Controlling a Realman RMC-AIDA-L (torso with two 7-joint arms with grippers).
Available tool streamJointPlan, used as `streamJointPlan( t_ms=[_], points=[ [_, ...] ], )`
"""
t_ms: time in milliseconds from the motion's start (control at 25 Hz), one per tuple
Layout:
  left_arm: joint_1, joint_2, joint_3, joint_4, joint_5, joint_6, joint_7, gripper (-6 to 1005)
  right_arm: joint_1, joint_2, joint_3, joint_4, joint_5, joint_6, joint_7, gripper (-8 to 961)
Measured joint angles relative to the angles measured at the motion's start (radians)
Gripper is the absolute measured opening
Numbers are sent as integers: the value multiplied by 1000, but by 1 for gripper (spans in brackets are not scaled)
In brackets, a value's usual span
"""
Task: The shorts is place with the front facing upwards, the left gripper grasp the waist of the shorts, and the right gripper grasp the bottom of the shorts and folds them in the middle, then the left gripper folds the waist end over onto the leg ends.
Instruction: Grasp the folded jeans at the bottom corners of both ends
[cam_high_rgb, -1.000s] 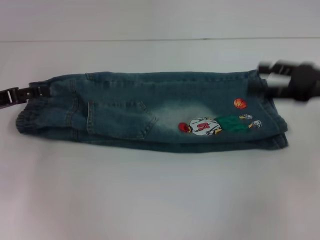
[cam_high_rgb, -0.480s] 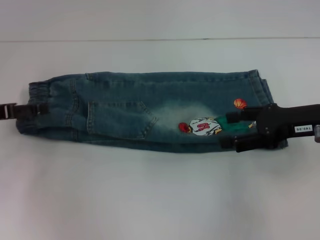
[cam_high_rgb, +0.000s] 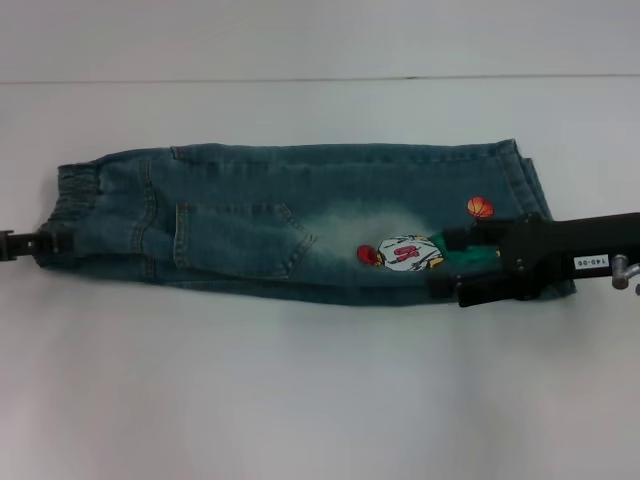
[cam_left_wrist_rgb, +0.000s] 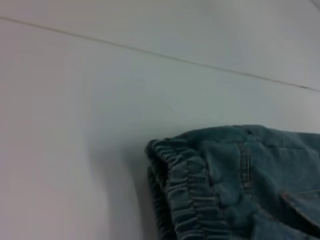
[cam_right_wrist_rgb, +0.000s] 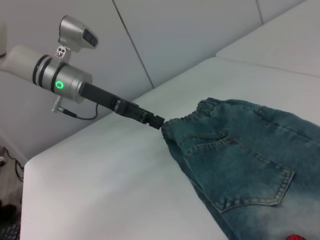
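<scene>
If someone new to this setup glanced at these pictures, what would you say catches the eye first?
First, the shorts: blue denim folded lengthwise into a long strip across the white table, with a bright cartoon basketball-player print and an orange ball toward the robot's right. Next, the right gripper, jaws apart over the print near the leg ends. Last, the left gripper at the waist of the shorts.
</scene>
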Motion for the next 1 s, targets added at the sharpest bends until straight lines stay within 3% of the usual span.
streamJointPlan(
  t_ms=[200,360,520,1000],
  points=[
    [-1,-16,17,-2,6,-5,31,827,1,0,0,12,0,1,-1,941],
    [3,-54,26,36,7,-17,73,807,-1,0,2,12,2,0,-1,940],
    [2,-58,34,39,8,-18,76,787,-6,0,5,12,3,0,-1,940],
    [4,-61,49,35,9,2,78,262,-9,1,6,13,4,10,-1,940]
  ],
)
